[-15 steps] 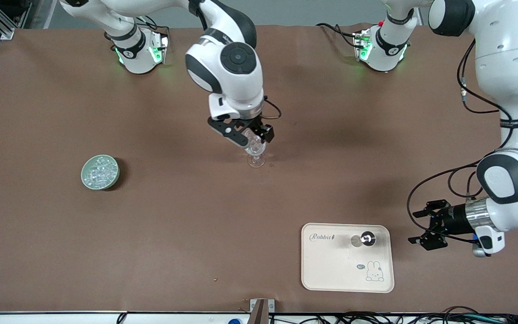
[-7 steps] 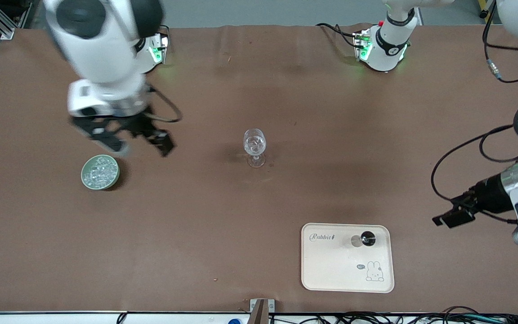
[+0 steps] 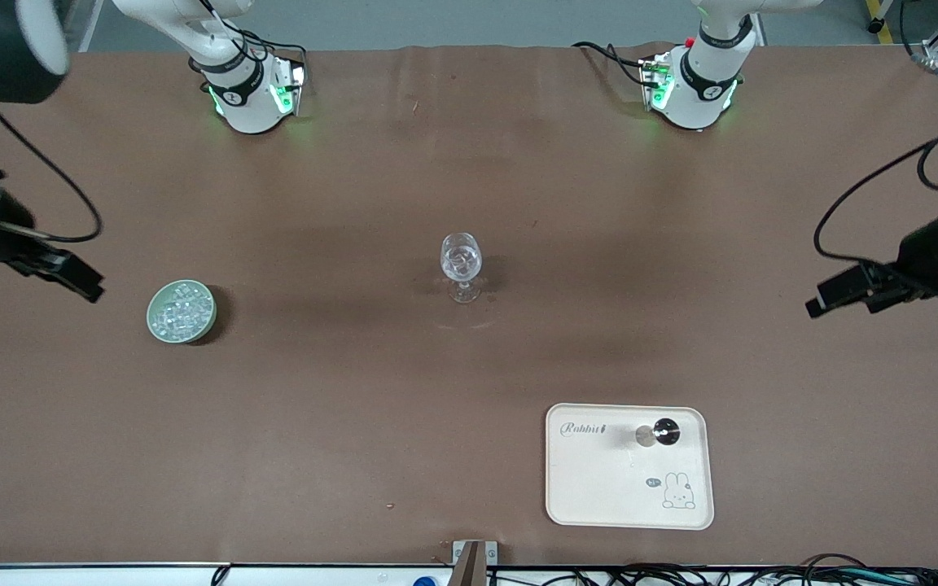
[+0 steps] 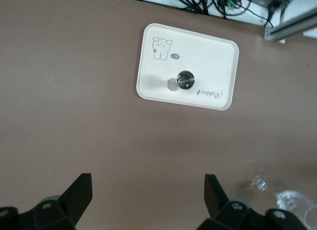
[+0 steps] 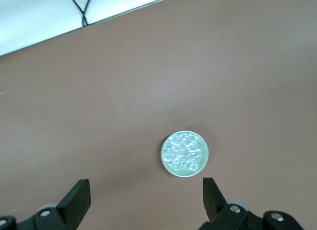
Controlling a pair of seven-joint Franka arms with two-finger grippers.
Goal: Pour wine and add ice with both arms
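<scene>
A clear stemmed glass (image 3: 461, 264) stands upright mid-table with glinting ice (image 3: 461, 258) in its bowl. It also shows at the edge of the left wrist view (image 4: 293, 199). A green bowl (image 3: 153, 325) full of ice (image 3: 181, 309) sits toward the right arm's end, and the right wrist view shows the bowl (image 5: 168, 165) and its ice (image 5: 184, 151). My right gripper (image 3: 78, 281) is open and empty, in the air beside the bowl (image 5: 143, 190). My left gripper (image 3: 831, 297) is open and empty, over bare table at the left arm's end (image 4: 148, 185).
A cream tray (image 3: 599, 480) with a rabbit drawing lies near the front edge and holds a small round-topped metal piece. The left wrist view shows the tray (image 4: 208, 47) and the metal piece. The arm bases (image 3: 249, 89) stand along the table's top edge.
My right gripper has left the glass and swung out past the ice bowl to the table's end. My left gripper has drawn back from beside the tray.
</scene>
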